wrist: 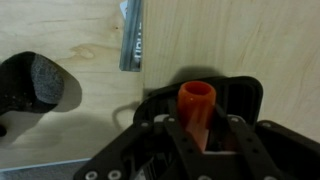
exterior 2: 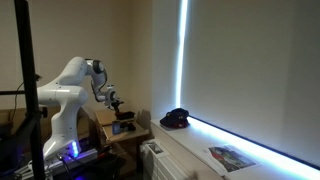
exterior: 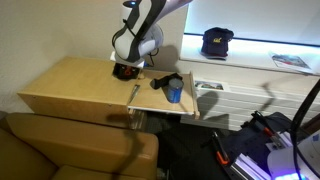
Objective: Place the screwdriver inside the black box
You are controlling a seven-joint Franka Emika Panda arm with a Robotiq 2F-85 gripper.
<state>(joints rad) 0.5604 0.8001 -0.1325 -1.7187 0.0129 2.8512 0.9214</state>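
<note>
In the wrist view my gripper (wrist: pixel 197 128) is shut on the orange handle of the screwdriver (wrist: pixel 197 100), which stands upright between the fingers. The handle is directly over the black box (wrist: pixel 246 95), whose rim shows around it; the tip is hidden. In an exterior view the gripper (exterior: pixel 124 68) is low over the black box (exterior: pixel 124 73) at the back of the wooden table (exterior: pixel 70 85). The arm also shows in an exterior view (exterior 2: pixel 113 102).
A grey tool (exterior: pixel 134 92) lies on the table in front of the box; it also shows in the wrist view (wrist: pixel 132 40). A black object (exterior: pixel 164 82) and a blue cup (exterior: pixel 175 94) stand near the table's right edge. A cap (exterior: pixel 216 41) sits on the shelf.
</note>
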